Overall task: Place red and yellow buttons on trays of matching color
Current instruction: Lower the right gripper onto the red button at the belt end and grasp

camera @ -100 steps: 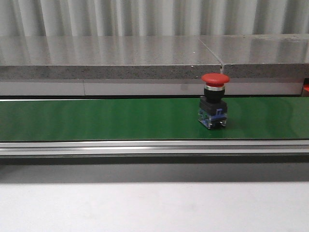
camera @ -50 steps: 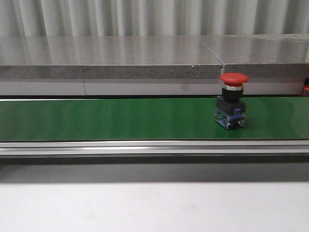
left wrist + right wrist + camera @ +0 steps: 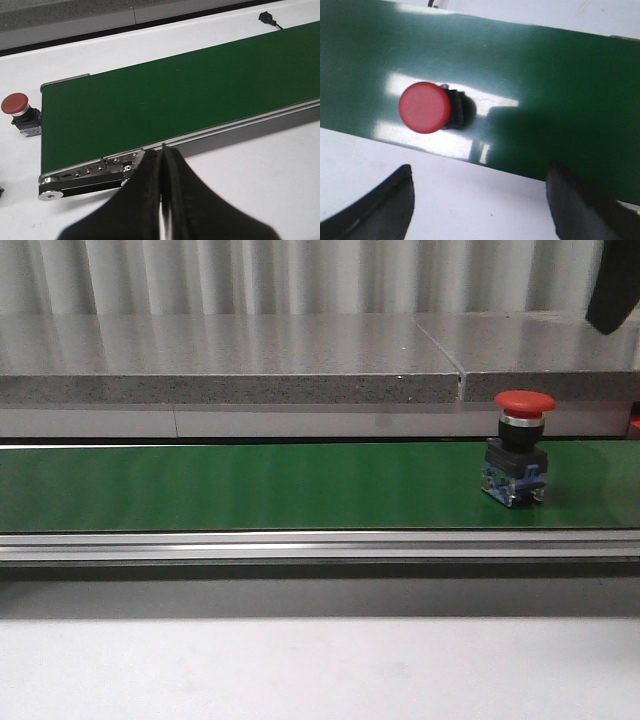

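A red mushroom button [image 3: 522, 445] on a black and clear base stands upright on the green conveyor belt [image 3: 250, 485], toward its right end. In the right wrist view it [image 3: 425, 107] sits on the belt [image 3: 545, 75], beyond my right gripper [image 3: 480, 167], which is open, empty and over the white table beside the belt. My left gripper [image 3: 162, 150] is shut and empty, just short of the belt's near rail. A second red button [image 3: 17, 107] stands on the white table off the belt's end. No yellow button or tray is in view.
A grey stone ledge [image 3: 230, 360] runs behind the belt. An aluminium rail [image 3: 300, 545] edges the belt's front, with white table [image 3: 300, 670] before it. A dark arm part [image 3: 613, 285] hangs at the upper right. A black connector [image 3: 267, 18] lies on the table past the belt.
The red button has travelled to the right along the belt. A dark arm part has come into the front view at the upper right.
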